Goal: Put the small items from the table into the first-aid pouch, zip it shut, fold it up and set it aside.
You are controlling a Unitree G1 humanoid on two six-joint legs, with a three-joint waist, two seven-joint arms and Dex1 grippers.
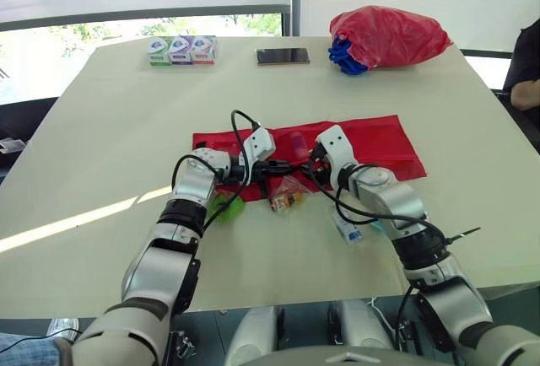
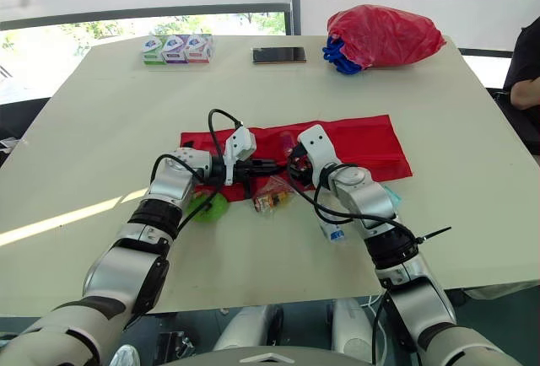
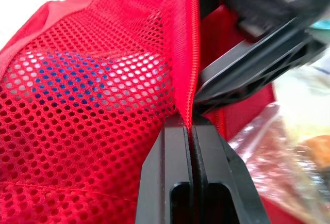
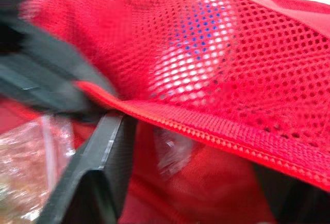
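The red mesh first-aid pouch (image 1: pixel 371 142) lies spread flat at the table's middle. My left gripper (image 3: pixel 190 123) is shut on its raised zipper edge (image 3: pixel 186 53), pinching the red tape between both fingers. My right gripper (image 1: pixel 314 162) faces it from the right, open, with its fingers (image 4: pixel 95 167) under the same zipper edge (image 4: pixel 216 136) at the pocket mouth. A white and blue item (image 4: pixel 206 43) shows through the mesh. On the table in front of the pouch lie a green item (image 1: pixel 226 208), a clear-wrapped snack packet (image 1: pixel 287 196) and a small white and blue sachet (image 1: pixel 348 229).
At the far edge stand three small boxes (image 1: pixel 181 50), a dark phone (image 1: pixel 283 56) and a red bag over something blue (image 1: pixel 388 37). A person's arm (image 1: pixel 527 88) is at the right edge. Bare table lies to the left and right of the pouch.
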